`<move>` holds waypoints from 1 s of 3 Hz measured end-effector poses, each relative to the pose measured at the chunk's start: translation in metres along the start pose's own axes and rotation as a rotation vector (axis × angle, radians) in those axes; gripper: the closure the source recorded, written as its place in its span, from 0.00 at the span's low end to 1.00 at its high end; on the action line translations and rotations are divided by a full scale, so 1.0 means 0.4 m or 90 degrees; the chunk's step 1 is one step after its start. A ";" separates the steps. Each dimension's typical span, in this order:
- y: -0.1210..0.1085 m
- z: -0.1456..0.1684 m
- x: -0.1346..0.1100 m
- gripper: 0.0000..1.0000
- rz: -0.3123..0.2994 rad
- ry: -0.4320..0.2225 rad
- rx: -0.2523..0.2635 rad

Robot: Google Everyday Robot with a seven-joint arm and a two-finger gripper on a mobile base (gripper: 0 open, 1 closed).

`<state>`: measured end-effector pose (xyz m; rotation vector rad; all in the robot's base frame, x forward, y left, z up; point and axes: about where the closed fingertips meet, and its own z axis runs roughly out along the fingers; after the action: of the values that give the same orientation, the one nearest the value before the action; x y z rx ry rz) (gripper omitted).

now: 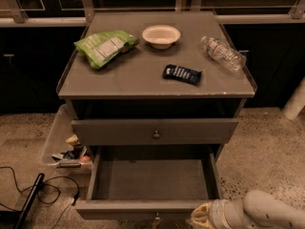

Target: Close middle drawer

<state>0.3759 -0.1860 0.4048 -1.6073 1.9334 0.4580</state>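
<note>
A wide grey wooden middle drawer [152, 180] stands open in the lower centre of the frame. It is drawn well out from the grey wooden desk [133, 78], and its plain grey box interior is bare. Its flat front runs along the bottom edge of the frame, with a small round brass knob [156, 218] half cut off at its centre. Directly above it, the similar grey upper drawer front [119, 130] sits flush and shut.

The claw [201, 216], a cream-coloured tip on a thick white arm [269, 211], enters from the lower right corner of the frame. It lies just beside the right part of the open drawer's front. I cannot tell whether it touches the front, but the claw is apart.

On the desk top, a crumpled green snack bag [105, 46] lies at the upper left and a shallow white bowl [161, 35] stands near the back centre. A clear plastic water bottle [223, 54] lies on its side at the right. A dark blue wrapped snack bar [182, 74] lies between the bowl and the front edge.

On the speckled floor at the left of the frame, a clear plastic bin [57, 142] holding small odds and ends sits against the desk. A black cable [19, 185] loops below it.
</note>
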 end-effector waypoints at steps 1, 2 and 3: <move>-0.001 0.000 0.000 0.58 0.000 0.000 0.001; -0.001 0.000 0.000 0.35 0.000 0.000 0.001; -0.001 0.000 0.000 0.12 0.000 0.000 0.001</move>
<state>0.3763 -0.1860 0.4047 -1.6064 1.9336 0.4562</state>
